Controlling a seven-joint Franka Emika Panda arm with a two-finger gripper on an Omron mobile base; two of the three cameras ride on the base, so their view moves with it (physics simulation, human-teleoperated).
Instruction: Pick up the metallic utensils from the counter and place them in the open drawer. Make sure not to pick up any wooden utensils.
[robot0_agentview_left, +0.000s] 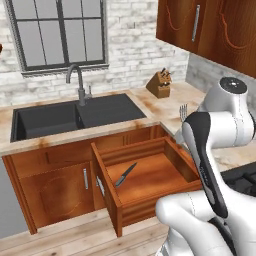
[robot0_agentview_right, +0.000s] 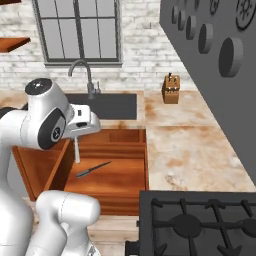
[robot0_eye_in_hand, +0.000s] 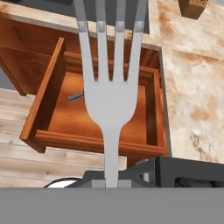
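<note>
The metal fork (robot0_eye_in_hand: 111, 100) is right up close, pinched tight in my gripper (robot0_eye_in_hand: 111, 181), and I hold it above the open drawer (robot0_agentview_left: 107, 192). The knife (robot0_agentview_left: 125, 174) already lies inside the open drawer, so only the fork is left to put in.
</note>
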